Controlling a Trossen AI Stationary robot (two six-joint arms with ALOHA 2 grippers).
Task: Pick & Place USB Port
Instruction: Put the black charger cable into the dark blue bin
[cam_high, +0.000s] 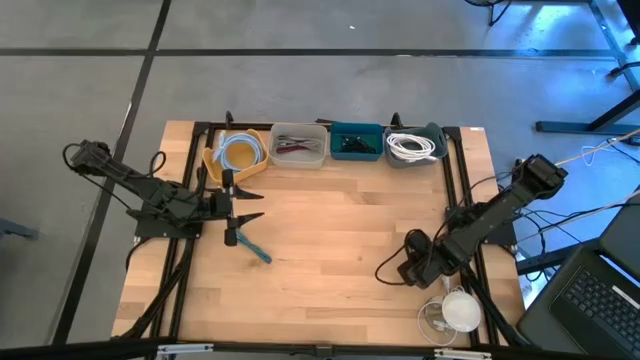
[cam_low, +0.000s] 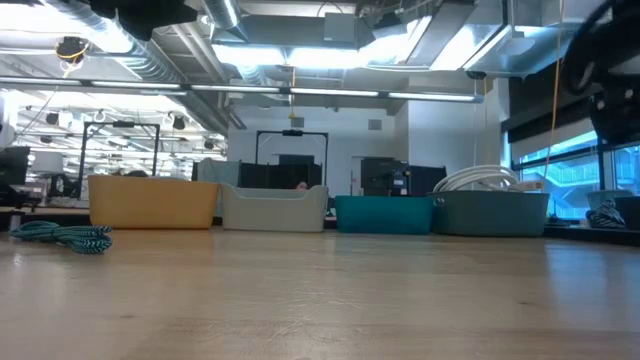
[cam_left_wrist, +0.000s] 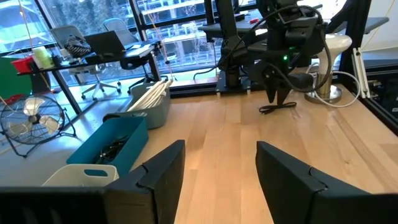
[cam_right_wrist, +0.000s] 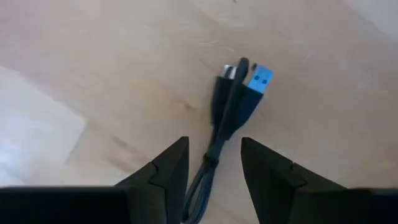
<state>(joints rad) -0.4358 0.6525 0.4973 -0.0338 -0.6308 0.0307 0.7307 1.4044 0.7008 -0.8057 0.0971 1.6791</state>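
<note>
From above, the right end effector (cam_high: 412, 268) hangs low over the right side of the pale wooden table (cam_high: 330, 250), with the arm's own black wire looping out just beside it. The left end effector (cam_high: 243, 206) waits near the table's left edge, fingers spread and holding nothing, with a teal braided cable (cam_high: 250, 247) lying near it. Four bins line the far edge: yellow (cam_high: 236, 153), white (cam_high: 297, 146), teal (cam_high: 356, 142) and grey (cam_high: 416, 145).

At table height, the bins stand in a row, and the teal braided cable lies coiled at left.

The left wrist camera shows its own fingers (cam_left_wrist: 161, 177) parted, with the right arm (cam_left_wrist: 283, 46) across the table.

The right wrist camera looks down on the USB cable, its blue-tipped plug (cam_right_wrist: 260, 78) flat on the wood, the cord running back between the open fingers (cam_right_wrist: 168, 168), which grip nothing.
</note>
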